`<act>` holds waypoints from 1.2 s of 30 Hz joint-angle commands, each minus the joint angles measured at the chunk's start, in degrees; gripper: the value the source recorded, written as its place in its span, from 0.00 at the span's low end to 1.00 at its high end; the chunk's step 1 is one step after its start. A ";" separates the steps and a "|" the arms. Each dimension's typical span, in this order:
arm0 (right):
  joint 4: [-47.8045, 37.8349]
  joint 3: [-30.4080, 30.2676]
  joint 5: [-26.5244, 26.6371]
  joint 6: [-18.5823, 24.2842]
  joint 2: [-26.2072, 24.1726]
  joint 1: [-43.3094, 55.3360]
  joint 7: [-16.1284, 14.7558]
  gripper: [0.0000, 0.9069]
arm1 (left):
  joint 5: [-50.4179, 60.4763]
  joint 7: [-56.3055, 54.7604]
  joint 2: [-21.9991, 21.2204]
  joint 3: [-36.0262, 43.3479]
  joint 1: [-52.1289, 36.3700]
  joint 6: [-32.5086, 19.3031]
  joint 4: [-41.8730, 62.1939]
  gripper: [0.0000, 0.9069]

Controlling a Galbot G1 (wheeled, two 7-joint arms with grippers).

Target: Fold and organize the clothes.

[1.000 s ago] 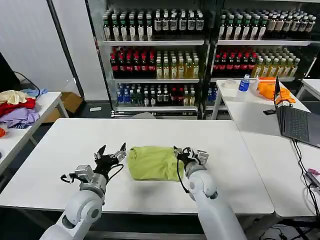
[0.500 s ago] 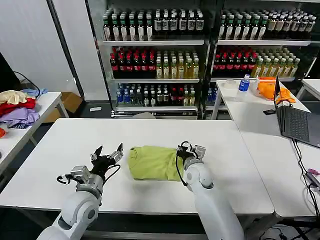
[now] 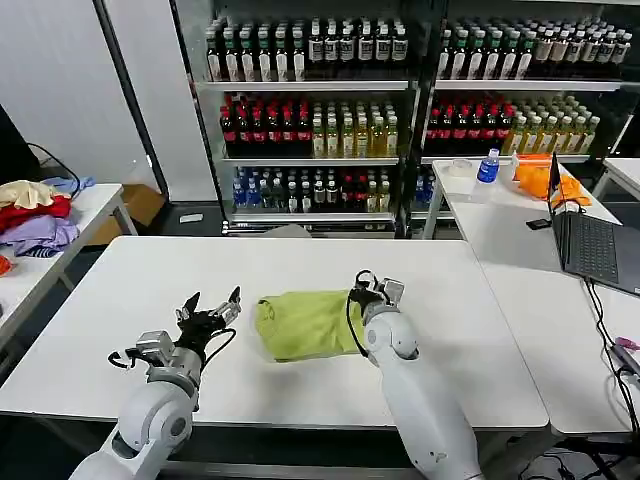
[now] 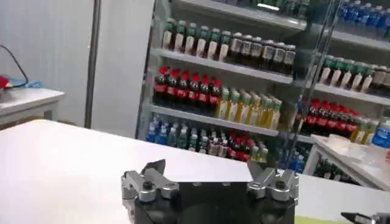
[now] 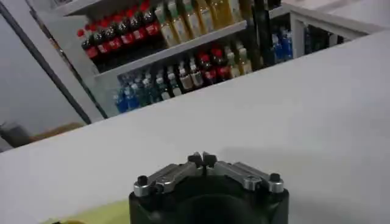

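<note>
The lime t-shirt [image 3: 305,325] lies folded into a compact rectangle in the middle of the white table [image 3: 130,280]. My left gripper [image 3: 210,306] hovers just off the shirt's left edge, a small gap away, and is open; in the left wrist view the gripper [image 4: 210,173] has its fingers spread wide with nothing between them. My right gripper [image 3: 368,292] sits at the far right corner of the shirt. The right wrist view shows this gripper [image 5: 202,159] shut, tips touching, holding nothing, with a strip of lime cloth [image 5: 91,214] beside it.
A side table on the left carries a heap of red, lilac and cream garments [image 3: 35,215]. The table on the right holds a laptop [image 3: 590,245], an orange cloth [image 3: 545,180] and a water bottle [image 3: 488,167]. Shelves of bottles [image 3: 320,110] stand behind.
My left gripper has drawn back to the left, away from the shirt's edge, staying open. My right gripper has shifted slightly toward the far side along the shirt's right edge.
</note>
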 commanded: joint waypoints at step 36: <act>54.91 18.62 -31.63 21.12 -12.21 -58.09 -10.01 1.00 | 9.34 6.10 3.45 -0.06 7.68 -2.78 -9.40 1.00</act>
